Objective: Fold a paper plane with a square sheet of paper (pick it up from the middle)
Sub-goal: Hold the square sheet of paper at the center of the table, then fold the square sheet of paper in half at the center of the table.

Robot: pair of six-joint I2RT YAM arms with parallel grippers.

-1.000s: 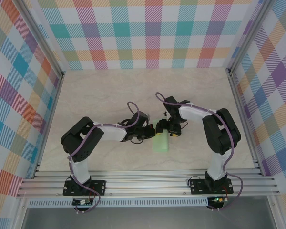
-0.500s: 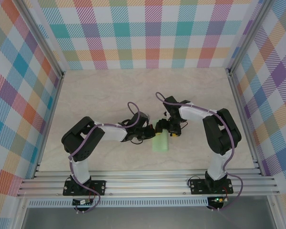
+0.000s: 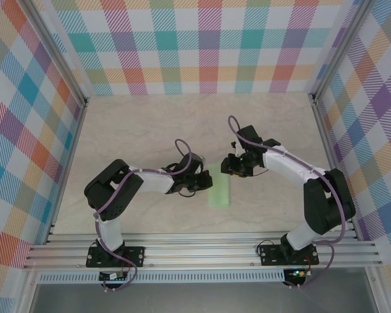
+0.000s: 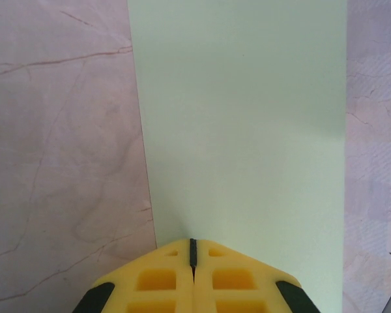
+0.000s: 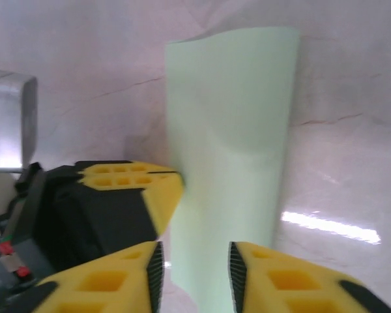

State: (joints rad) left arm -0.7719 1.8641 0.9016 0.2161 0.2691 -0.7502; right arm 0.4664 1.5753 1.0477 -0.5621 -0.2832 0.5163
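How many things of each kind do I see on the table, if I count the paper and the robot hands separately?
Sheet of mint-green paper: 1
Robot hands: 2, the left hand and the right hand
Total: 3

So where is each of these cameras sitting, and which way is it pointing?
Top camera: fixed above and behind the arms, looking down on the table; both arms show.
Left wrist: on the left arm, looking past its shut left jaws onto the green paper.
Right wrist: on the right arm, looking past its parted right jaws at that paper.
Shared: all see the paper; right wrist also catches the left jaws.
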